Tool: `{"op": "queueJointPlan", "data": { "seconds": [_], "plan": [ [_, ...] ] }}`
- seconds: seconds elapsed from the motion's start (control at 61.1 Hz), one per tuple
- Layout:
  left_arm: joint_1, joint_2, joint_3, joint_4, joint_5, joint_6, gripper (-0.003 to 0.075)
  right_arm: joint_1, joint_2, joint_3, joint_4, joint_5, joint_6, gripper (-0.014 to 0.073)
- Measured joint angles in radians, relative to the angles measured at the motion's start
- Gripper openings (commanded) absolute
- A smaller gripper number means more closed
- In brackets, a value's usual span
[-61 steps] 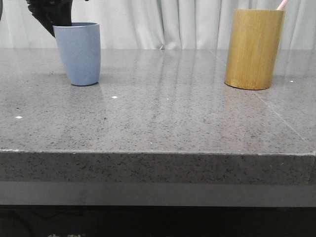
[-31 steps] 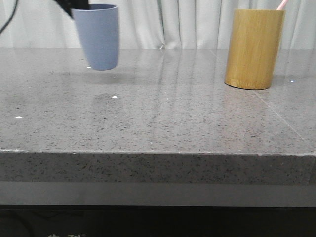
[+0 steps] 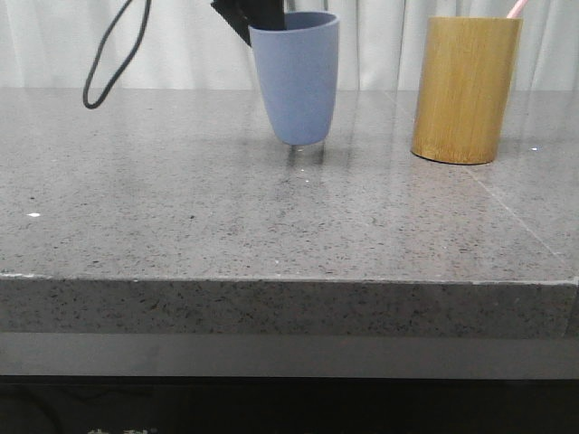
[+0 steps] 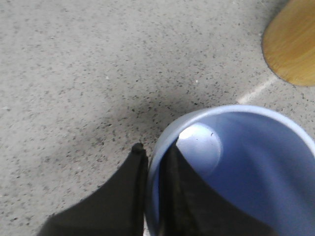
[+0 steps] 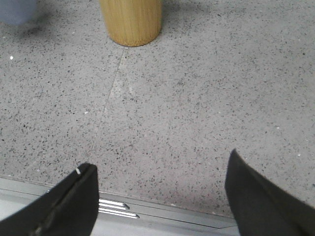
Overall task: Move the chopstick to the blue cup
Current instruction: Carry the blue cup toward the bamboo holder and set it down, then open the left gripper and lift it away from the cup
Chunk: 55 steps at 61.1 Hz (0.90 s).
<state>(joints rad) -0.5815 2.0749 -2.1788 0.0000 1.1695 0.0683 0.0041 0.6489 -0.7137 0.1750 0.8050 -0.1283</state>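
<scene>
My left gripper (image 3: 251, 16) is shut on the rim of the blue cup (image 3: 295, 80), one finger inside and one outside, as the left wrist view (image 4: 153, 152) shows. The cup (image 4: 246, 162) is empty and sits at or just above the table, left of the bamboo cylinder (image 3: 465, 89). A pale pink chopstick tip (image 3: 517, 8) sticks out of the cylinder's top. My right gripper (image 5: 160, 169) is open and empty over the table's near edge, well short of the cylinder (image 5: 131, 20).
The grey speckled table (image 3: 181, 199) carries only the cup and the cylinder. A black cable (image 3: 113, 50) loops down at the back left. White curtains hang behind. The cylinder's edge shows in the left wrist view (image 4: 291, 46).
My left gripper has carried the blue cup from the far left to the middle, lifting it and lowering it close to the bamboo cylinder. The cylinder and chopstick have not moved.
</scene>
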Motion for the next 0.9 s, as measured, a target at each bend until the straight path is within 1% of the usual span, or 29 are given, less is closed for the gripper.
{"op": "queueJointPlan", "data": {
  "seconds": [0.328,0.393,0.508,0.54,0.639,0.688,0.901],
  "plan": [
    [-0.004,0.031,-0.002,0.000,-0.008,0.000,-0.0013,0.000,0.000,0.000,0.000,0.002,0.000,0.0552],
    [-0.004,0.031,-0.002,0.000,-0.008,0.000,0.0036,0.000,0.000,0.000,0.000,0.002,0.000,0.0552],
    [-0.004,0.032,-0.004,0.000,-0.008,0.000,0.0202,0.000,0.000,0.000,0.000,0.007,0.000,0.0552],
    [-0.004,0.032,-0.009,0.000,-0.008,0.000,0.0261,0.000,0.000,0.000,0.000,0.007,0.000,0.0552],
    [-0.004,0.033,-0.027,0.000,-0.008,0.000,0.0368,0.000,0.000,0.000,0.000,0.007,0.000,0.0552],
    [-0.004,0.033,-0.041,0.000,-0.008,0.000,0.0379,0.000,0.000,0.000,0.000,0.007,-0.003,0.0552],
    [-0.004,0.033,-0.109,0.000,0.008,0.000,0.0377,0.000,0.000,0.000,0.000,-0.008,-0.003,0.0552]
  ]
}}
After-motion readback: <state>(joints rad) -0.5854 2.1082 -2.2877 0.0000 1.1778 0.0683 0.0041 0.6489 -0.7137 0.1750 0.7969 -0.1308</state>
